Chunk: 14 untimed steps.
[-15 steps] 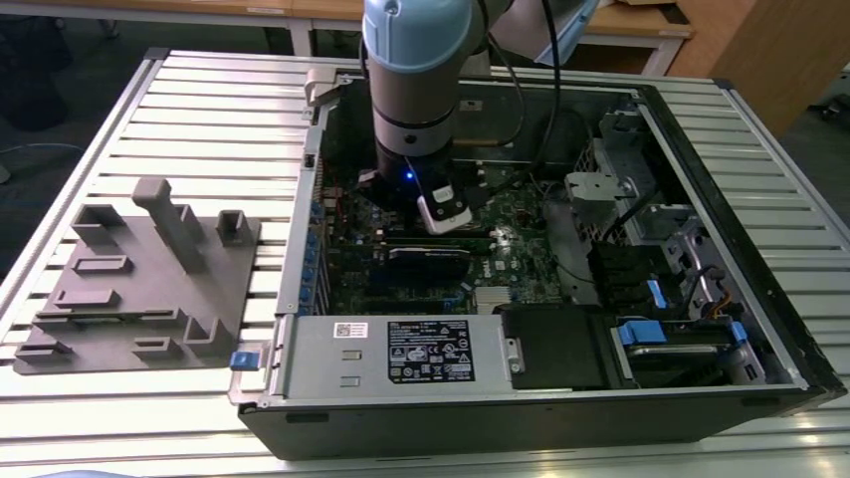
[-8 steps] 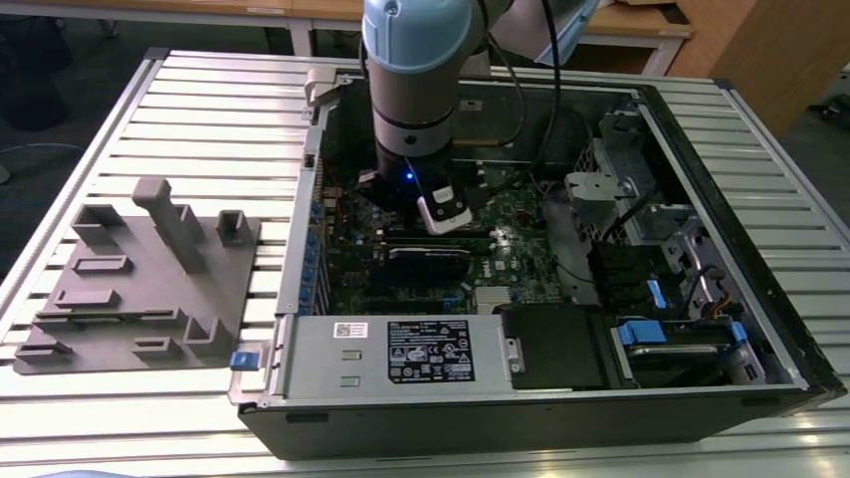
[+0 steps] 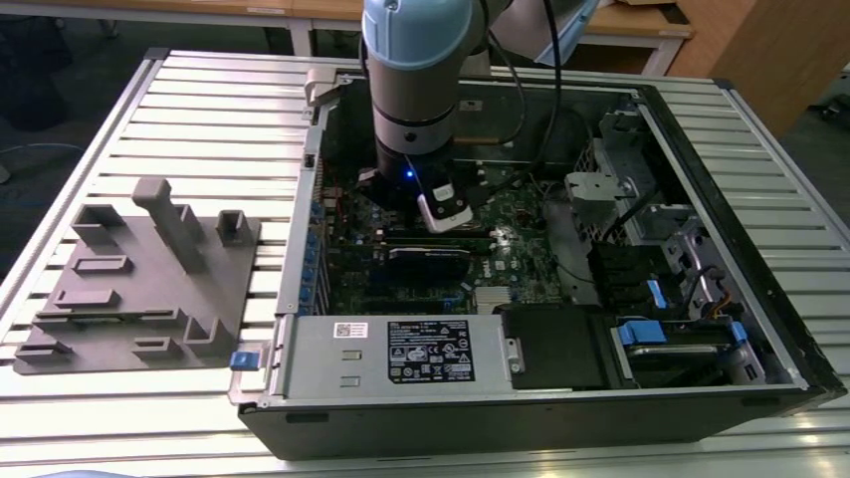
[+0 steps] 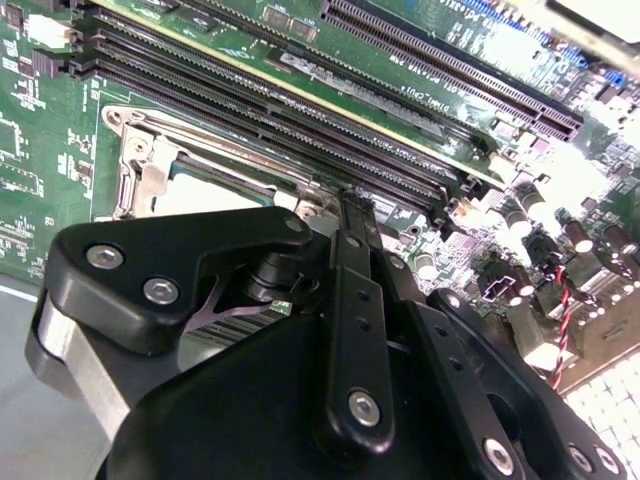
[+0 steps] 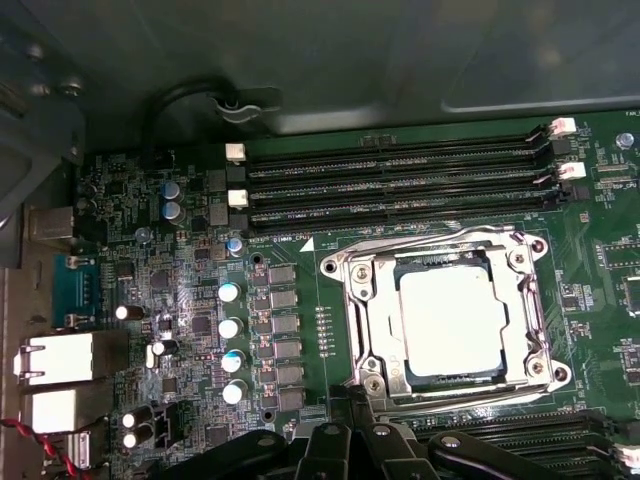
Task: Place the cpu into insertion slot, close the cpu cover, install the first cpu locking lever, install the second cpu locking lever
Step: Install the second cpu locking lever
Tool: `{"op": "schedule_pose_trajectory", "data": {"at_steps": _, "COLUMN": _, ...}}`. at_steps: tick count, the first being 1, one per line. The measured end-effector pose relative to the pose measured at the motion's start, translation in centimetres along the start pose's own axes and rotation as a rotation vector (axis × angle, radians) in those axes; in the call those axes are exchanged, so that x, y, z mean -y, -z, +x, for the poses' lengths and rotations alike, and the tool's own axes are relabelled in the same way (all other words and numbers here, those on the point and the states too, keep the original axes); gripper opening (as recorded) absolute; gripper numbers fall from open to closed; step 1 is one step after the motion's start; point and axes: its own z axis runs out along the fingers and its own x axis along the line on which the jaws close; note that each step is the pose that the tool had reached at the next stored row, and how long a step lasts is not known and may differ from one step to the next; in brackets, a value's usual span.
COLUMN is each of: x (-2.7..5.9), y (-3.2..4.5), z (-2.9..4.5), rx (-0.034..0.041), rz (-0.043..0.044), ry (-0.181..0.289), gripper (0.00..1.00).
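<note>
cpu (image 4: pixel 205 195) half behind gripper linkage (image 4: pixel 300 330)

In the second wrist view the black gripper (image 4: pixel 345 215) hangs low over the green motherboard (image 4: pixel 40 150), covering much of the cpu (image 4: pixel 200 195) seated under the cpu cover (image 4: pixel 145 165). Long black memory slots (image 4: pixel 300 110) run just beside the socket.

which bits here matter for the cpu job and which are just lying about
Job:
- cpu, seated in the slot
- cover, down over the cpu
- locking levers, beside the socket

Lying about:
- grey fixture on the table
- memory slots
- power supply
- capacitors
</note>
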Motion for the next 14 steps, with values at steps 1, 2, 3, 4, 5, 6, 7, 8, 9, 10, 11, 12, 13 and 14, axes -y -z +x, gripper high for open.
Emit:
{"op": "schedule_pose_trajectory", "data": {"at_steps": 1, "x": -0.01, "y": 0.00, "z": 0.00, "rx": -0.0006, "rz": -0.0002, "ry": 0.000, "gripper": 0.11}}
{"op": "schedule_pose_trajectory", "data": {"at_steps": 2, "x": -0.03, "y": 0.00, "z": 0.00, "rx": -0.0014, "rz": -0.0002, "ry": 0.000, "gripper": 0.11}}
{"op": "schedule_pose_trajectory", "data": {"at_steps": 3, "x": -0.06, "y": 0.00, "z": 0.00, "rx": -0.0022, "rz": -0.0002, "ry": 0.000, "gripper": 0.11}}
{"op": "schedule_pose_trajectory", "data": {"at_steps": 4, "x": -0.10, "y": -0.01, "z": 0.00, "rx": -0.0031, "rz": -0.0007, "ry": 0.000, "gripper": 0.11}}
{"op": "schedule_pose_trajectory", "data": {"at_steps": 5, "x": -0.15, "y": -0.02, "z": 0.01, "rx": -0.0043, "rz": -0.0011, "ry": -0.001, "gripper": 0.11}}
{"op": "schedule_pose_trajectory", "data": {"at_steps": 6, "x": -0.19, "y": -0.03, "z": 0.02, "rx": -0.0062, "rz": -0.0020, "ry": -0.001, "gripper": 0.11}}
{"op": "schedule_pose_trajectory", "data": {"at_steps": 7, "x": -0.22, "y": -0.04, "z": 0.03, "rx": -0.0079, "rz": -0.0029, "ry": -0.002, "gripper": 0.11}}
{"op": "schedule_pose_trajectory", "data": {"at_steps": 8, "x": -0.24, "y": -0.04, "z": 0.04, "rx": -0.0097, "rz": -0.0041, "ry": -0.002, "gripper": 0.11}}
{"op": "schedule_pose_trajectory", "data": {"at_steps": 9, "x": -0.25, "y": -0.04, "z": 0.04, "rx": -0.0113, "rz": -0.0058, "ry": -0.002, "gripper": 0.11}}
{"op": "schedule_pose_trajectory", "data": {"at_steps": 10, "x": -0.26, "y": -0.04, "z": 0.04, "rx": -0.0130, "rz": -0.0084, "ry": -0.003, "gripper": 0.11}}
{"op": "schedule_pose_trajectory", "data": {"at_steps": 11, "x": -0.27, "y": -0.04, "z": 0.04, "rx": -0.0147, "rz": -0.0120, "ry": -0.003, "gripper": 0.11}}
{"op": "schedule_pose_trajectory", "data": {"at_steps": 12, "x": -0.27, "y": -0.04, "z": 0.04, "rx": -0.0168, "rz": -0.0163, "ry": -0.003, "gripper": 0.11}}
{"op": "schedule_pose_trajectory", "data": {"at_steps": 13, "x": -0.27, "y": -0.05, "z": 0.04, "rx": -0.0190, "rz": -0.0213, "ry": -0.004, "gripper": 0.11}}
{"op": "schedule_pose_trajectory", "data": {"at_steps": 14, "x": -0.27, "y": -0.04, "z": 0.05, "rx": -0.0209, "rz": -0.0258, "ry": -0.004, "gripper": 0.11}}
